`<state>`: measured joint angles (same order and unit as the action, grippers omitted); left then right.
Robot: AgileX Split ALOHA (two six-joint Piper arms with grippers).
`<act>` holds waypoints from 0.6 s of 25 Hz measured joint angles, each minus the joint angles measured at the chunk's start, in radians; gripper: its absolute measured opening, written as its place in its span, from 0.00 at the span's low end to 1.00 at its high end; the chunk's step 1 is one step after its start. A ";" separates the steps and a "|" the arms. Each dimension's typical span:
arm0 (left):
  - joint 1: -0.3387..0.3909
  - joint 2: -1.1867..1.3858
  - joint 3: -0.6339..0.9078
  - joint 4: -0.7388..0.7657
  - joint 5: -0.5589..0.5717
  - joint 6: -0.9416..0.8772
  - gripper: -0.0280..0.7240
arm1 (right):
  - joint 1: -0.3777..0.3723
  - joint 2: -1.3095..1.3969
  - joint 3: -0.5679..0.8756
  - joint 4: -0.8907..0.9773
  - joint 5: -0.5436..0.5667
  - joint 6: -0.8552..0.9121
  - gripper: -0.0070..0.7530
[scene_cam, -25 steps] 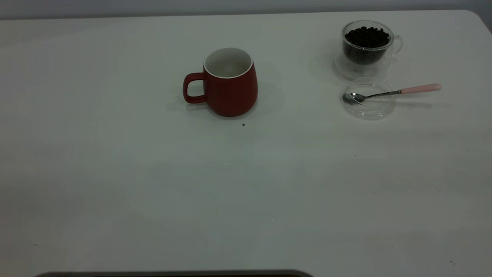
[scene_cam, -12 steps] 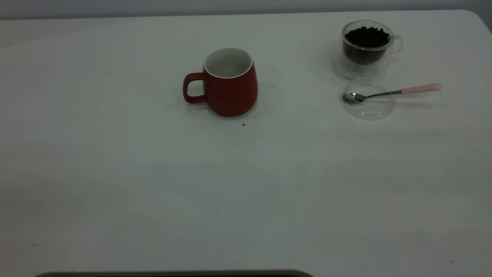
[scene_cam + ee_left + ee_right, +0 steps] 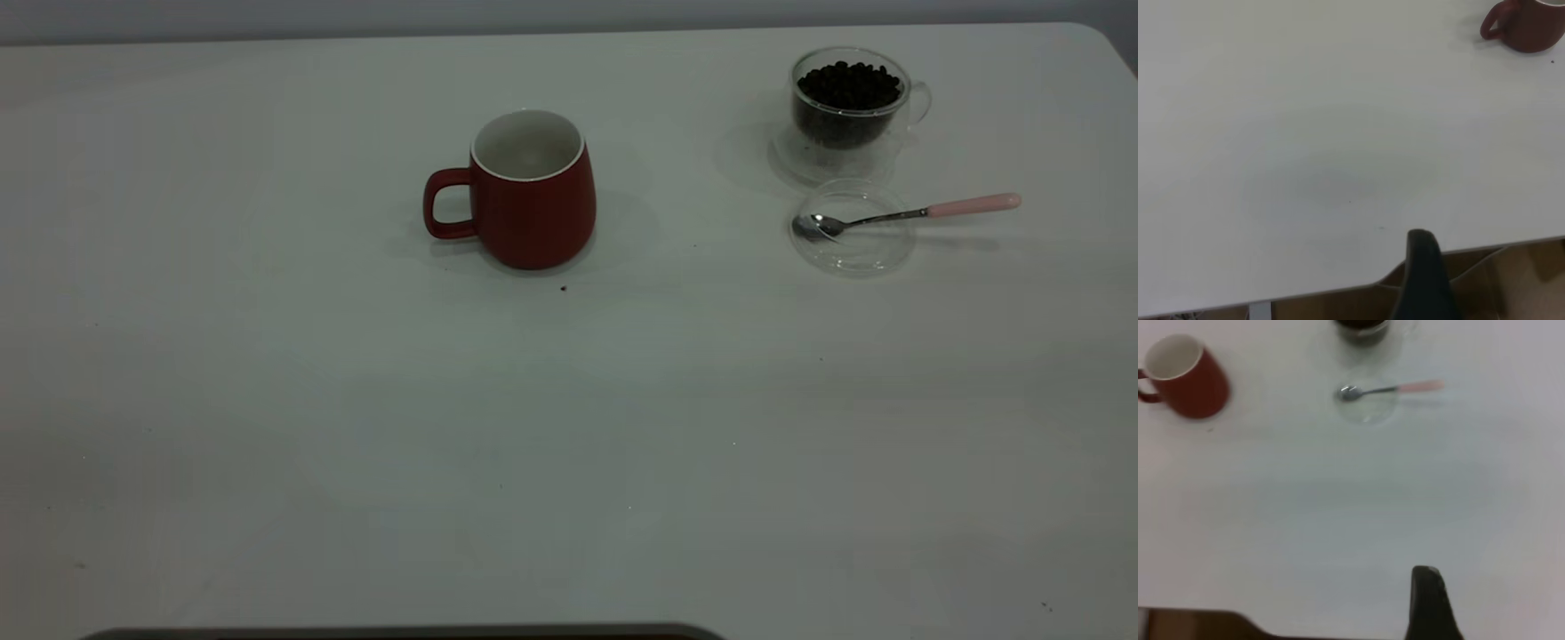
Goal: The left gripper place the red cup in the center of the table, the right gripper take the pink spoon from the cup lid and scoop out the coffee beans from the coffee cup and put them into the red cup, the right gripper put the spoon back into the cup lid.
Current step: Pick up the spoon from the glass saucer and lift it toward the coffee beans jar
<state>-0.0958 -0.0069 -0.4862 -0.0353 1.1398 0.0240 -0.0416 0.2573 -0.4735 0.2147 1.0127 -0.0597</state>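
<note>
The red cup [image 3: 533,209] stands upright on the white table [image 3: 569,427], left of the table's middle, handle pointing left, nothing inside. At the far right the clear coffee cup [image 3: 849,111] holds a heap of coffee beans [image 3: 849,84]. Just in front of it lies the cup lid [image 3: 853,249], with the pink spoon [image 3: 889,216] resting across it, bowl in the lid and pink handle pointing right. Neither gripper shows in the exterior view. The left gripper [image 3: 1421,240] hangs over the near table edge, far from the red cup [image 3: 1528,27]. The right gripper [image 3: 1426,577] is well short of the spoon [image 3: 1388,389].
A small dark speck [image 3: 563,288] lies just in front of the red cup. A dark strip [image 3: 400,633] runs along the near table edge. Past that edge the left wrist view shows a brown surface [image 3: 1511,280] below.
</note>
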 joint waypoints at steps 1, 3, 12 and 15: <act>0.000 0.000 0.000 0.000 0.000 0.001 0.82 | 0.000 0.072 0.000 0.026 -0.058 -0.016 0.72; 0.000 0.000 0.000 0.000 0.000 0.001 0.82 | 0.000 0.219 -0.002 0.095 -0.178 -0.087 0.74; 0.000 0.000 0.000 0.000 0.000 0.001 0.82 | 0.000 1.020 -0.199 0.572 -0.427 -0.667 0.78; 0.000 0.000 0.000 0.000 0.000 0.001 0.82 | 0.000 1.273 -0.307 0.668 -0.432 -0.776 0.78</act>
<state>-0.0958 -0.0069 -0.4862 -0.0353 1.1398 0.0253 -0.0416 1.5303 -0.7802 0.8831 0.5808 -0.8358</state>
